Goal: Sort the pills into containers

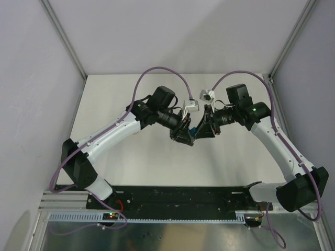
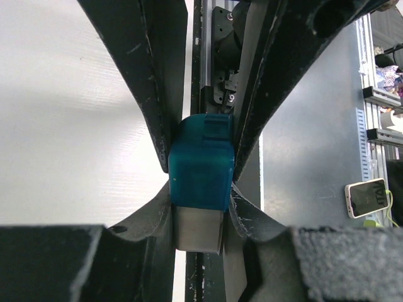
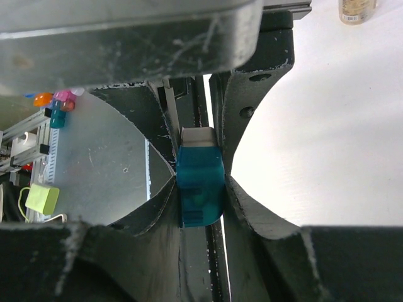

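Note:
The teal-blue box (image 1: 193, 129) hangs above the middle of the white table (image 1: 131, 167), caught between both grippers. My left gripper (image 1: 184, 135) comes in from the left and my right gripper (image 1: 202, 130) from the right. In the left wrist view, the left gripper (image 2: 201, 204) is closed on the teal body next to the grey flap (image 2: 198, 229) that sticks out of the box (image 2: 201, 167). In the right wrist view, the right gripper (image 3: 201, 182) pinches the box's teal body (image 3: 200, 189), with the flap (image 3: 198, 135) beyond it. An amber vial (image 3: 357, 9) stands far off on the table. No pills show.
A black mounting rail (image 1: 172, 196) runs along the table's near edge, with grey walls on three sides. Off the table are a phone (image 2: 368, 198), a yellow-green block (image 3: 41, 198) and small coloured items (image 3: 55, 104).

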You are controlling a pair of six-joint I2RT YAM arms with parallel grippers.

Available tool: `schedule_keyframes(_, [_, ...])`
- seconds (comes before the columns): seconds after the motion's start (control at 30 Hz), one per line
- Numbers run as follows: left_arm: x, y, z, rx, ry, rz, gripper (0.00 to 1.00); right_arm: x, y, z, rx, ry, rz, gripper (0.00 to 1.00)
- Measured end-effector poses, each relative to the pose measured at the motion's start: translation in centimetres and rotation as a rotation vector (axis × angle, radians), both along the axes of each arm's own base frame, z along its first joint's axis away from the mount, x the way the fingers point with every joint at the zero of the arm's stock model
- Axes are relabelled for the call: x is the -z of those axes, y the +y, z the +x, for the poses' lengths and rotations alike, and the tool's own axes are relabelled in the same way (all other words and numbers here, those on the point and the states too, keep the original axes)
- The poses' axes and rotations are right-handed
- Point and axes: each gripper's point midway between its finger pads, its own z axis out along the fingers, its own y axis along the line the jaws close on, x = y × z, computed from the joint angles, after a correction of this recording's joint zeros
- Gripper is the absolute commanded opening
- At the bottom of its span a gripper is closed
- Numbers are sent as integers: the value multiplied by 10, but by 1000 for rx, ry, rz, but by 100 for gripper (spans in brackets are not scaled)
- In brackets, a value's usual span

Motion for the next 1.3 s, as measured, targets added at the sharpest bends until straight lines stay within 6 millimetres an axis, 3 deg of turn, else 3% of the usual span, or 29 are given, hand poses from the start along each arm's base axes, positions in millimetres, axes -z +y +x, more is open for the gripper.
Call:
schedule_keyframes(0.27, [-1, 0, -2, 7, 7, -4, 0, 0, 0, -2, -1, -5, -3, 41])
schedule_keyframes(0.47, [-1, 0, -2, 8, 8, -5, 0, 2, 0, 0, 13, -6, -15, 52])
schedule_keyframes(0.53, [-1, 0, -2, 7, 9, -5, 0, 3, 1, 0, 17, -9, -19, 51])
schedule_keyframes(0.6, [-1, 0, -2, 7, 10, -5, 0, 4, 1, 1, 21, -7, -24, 44])
schedule_keyframes(0.77, [0, 0, -1, 3, 14, 0, 0, 3, 2, 0, 16, -9, -21, 11])
schedule_keyframes(0.83, [0, 0, -3, 6, 22, 0, 0, 3, 2, 0, 12, -15, -20, 3])
schedule_keyframes(1.2, [1, -1, -2, 7, 28, 1, 1, 4, 2, -2, 9, -15, -22, 0])
schedule_keyframes(1.3, [1, -1, -2, 7, 28, 1, 11, 4, 2, -2, 9, -14, -23, 0])
